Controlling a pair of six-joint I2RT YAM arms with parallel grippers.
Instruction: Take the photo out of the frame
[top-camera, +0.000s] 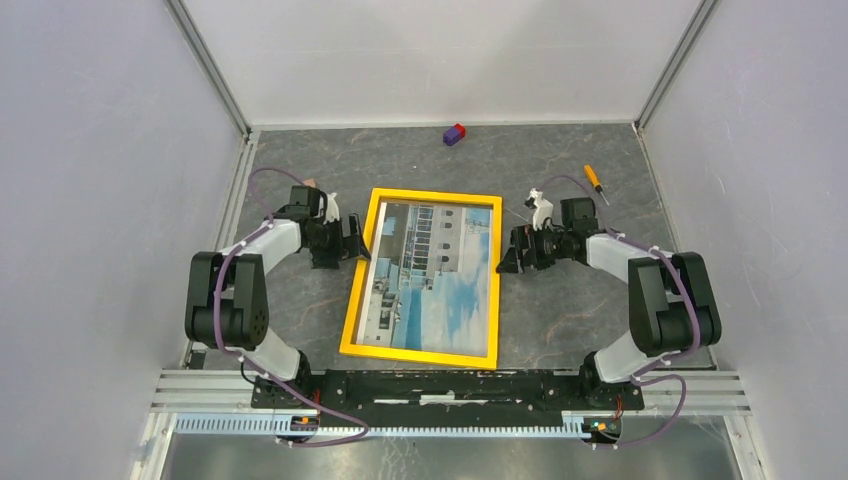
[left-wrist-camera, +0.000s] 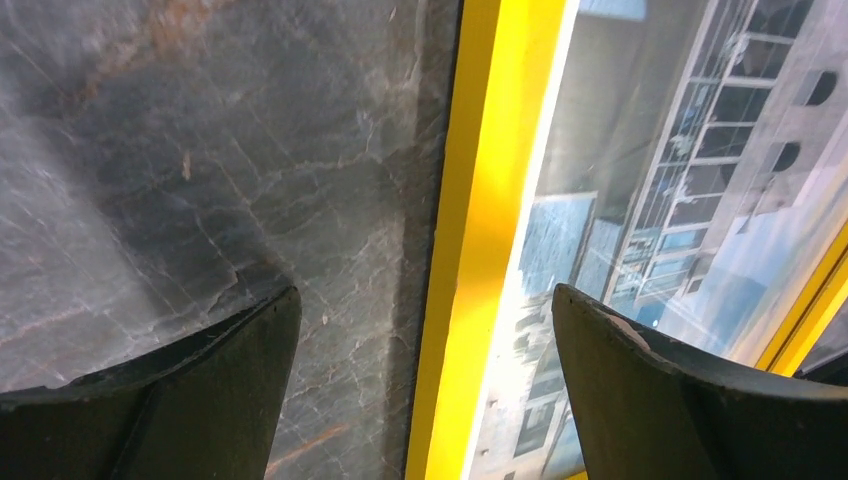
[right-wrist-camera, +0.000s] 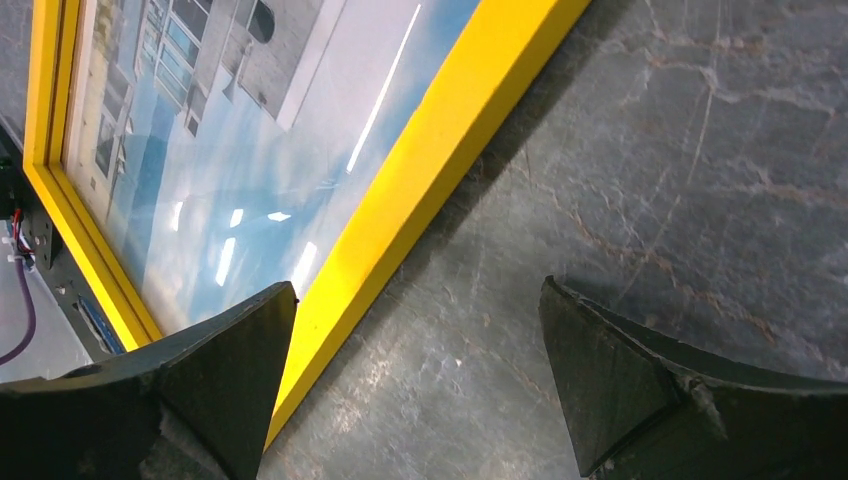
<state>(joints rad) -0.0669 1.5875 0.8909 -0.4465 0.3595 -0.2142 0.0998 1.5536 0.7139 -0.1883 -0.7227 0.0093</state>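
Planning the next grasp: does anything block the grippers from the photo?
Yes. The photo lies face up inside the frame, apparently under a glossy pane. The left gripper, open, straddles its left yellow rail; the right gripper, also open, is beside its right one.

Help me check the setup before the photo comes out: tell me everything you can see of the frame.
The frame is a large rectangle with a narrow, bright yellow border. It lies flat, face up, on the grey marbled table between the arms, its long sides running away from them, slightly skewed. The photo sits inside, its face glossy with reflections. The open left pincer straddles its left border; the open right pincer hangs beside its right border. Whether either touches it cannot be told.
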